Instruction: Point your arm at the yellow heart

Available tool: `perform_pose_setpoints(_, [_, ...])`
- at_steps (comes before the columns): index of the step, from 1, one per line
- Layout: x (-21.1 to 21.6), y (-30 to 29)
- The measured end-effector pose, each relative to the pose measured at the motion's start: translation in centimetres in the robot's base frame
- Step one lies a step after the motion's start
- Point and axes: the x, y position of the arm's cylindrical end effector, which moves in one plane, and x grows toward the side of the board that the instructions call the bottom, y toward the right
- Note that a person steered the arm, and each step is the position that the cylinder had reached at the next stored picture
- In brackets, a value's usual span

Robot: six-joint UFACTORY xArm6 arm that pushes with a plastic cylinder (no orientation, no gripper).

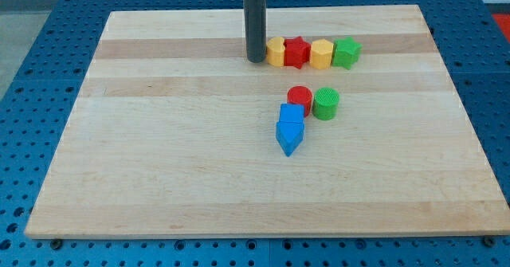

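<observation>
Pincer: none on this arm; it ends in a plain dark rod, so there is nothing to be wide, narrow or holding anything.
My tip: down on the counter, far side, a little left of the middle of the view.
Tip to target: the yellow block lies just to the right of my tip, touching it or very nearly so; I cannot tell which.
Is it the heart: of the two yellow blocks this one has the rounded look, so I judge it to be the yellow heart, though its left edge is partly hidden behind the rod.
Row beyond it: going right, a red star, a second yellow block with flat sides, perhaps a hexagon, then a green block, all side by side in one line running left to right.
Nearer cluster: well apart from the row, towards the near side, a red cylinder with a green cylinder touching its right, and a blue cube just in front of the red one, with a pointed blue triangle in front of the cube.
Deciding relation: the target sits directly right of my tip, along the same line as the row.
Progress: I judge the pointing all but done; any further push right would likely shove the whole row.
</observation>
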Motion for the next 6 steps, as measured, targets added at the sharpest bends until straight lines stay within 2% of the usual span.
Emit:
perform_pose_setpoints(1, [0.0, -0.1])
perform_pose_setpoints(2, [-0.1, -2.7])
perform_pose_setpoints(3, [-2.5, -3.5])
perform_pose_setpoints(4, [-5.2, -2.6])
perform_pose_setpoints(6, [-5.2, 3.2])
